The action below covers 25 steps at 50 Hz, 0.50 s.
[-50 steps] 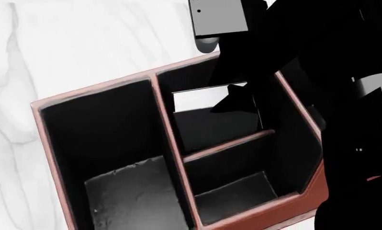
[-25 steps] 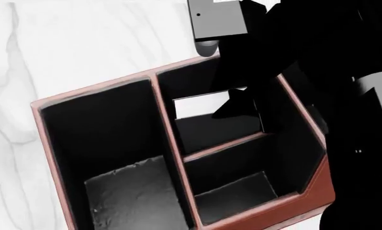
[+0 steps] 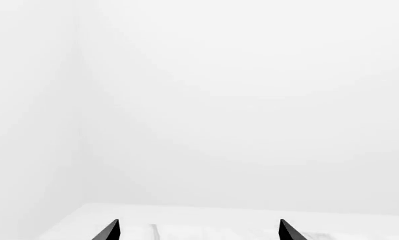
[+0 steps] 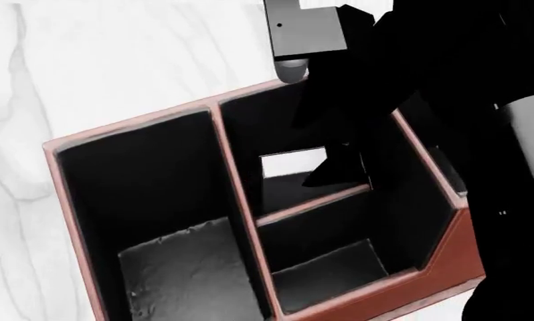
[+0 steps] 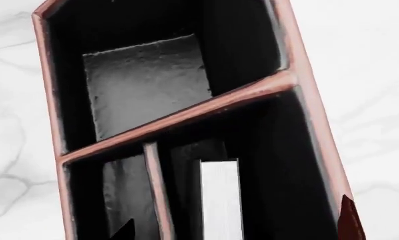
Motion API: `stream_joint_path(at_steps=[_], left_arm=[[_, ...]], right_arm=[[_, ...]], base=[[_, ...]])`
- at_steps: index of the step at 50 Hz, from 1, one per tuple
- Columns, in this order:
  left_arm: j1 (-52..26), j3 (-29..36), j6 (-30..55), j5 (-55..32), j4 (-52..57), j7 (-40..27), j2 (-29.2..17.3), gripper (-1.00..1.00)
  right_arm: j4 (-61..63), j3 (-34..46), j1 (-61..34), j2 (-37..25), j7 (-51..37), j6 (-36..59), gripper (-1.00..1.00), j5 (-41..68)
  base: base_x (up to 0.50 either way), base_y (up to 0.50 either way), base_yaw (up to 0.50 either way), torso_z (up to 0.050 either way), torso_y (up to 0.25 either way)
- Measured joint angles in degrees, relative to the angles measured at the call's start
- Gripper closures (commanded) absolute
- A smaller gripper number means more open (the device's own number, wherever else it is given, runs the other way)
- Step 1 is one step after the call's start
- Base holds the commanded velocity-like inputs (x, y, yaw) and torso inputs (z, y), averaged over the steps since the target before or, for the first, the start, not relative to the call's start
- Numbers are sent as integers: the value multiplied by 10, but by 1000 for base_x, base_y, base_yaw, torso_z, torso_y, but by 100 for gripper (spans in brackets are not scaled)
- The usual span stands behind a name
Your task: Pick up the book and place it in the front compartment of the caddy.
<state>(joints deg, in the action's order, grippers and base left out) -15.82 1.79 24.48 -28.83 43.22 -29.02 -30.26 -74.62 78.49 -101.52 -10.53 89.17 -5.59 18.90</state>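
Since the earlier head frames the book (image 4: 294, 162) has sunk lower into the caddy (image 4: 249, 221): its white page edge showed as a wider, higher strip a second ago and now sits smaller and deeper, just behind the thin crosswise divider (image 4: 314, 200). The caddy's right side also looks shifted a little outward. The book stands upright in the rear right compartment, with the right arm's black bulk reaching down over that cell. In the right wrist view the page edge reads as a pale vertical strip inside the cell, flanked by the tips of the right pincer (image 5: 233, 232), set wide to either side; whether they grip the book I cannot tell. The left pincer (image 3: 198, 231) is spread apart and empty, over the white tabletop (image 3: 213, 220), away from the caddy.
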Motion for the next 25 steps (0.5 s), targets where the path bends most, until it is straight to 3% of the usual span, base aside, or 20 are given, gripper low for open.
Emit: stream_joint_path(at_steps=[25], left_arm=[[4,0,-5,0,-1,-3,-2,-100]], right_arm=[[-4,-171,-4,7,-12,6,-100,-150]], base=[[0,0,0,0,0]])
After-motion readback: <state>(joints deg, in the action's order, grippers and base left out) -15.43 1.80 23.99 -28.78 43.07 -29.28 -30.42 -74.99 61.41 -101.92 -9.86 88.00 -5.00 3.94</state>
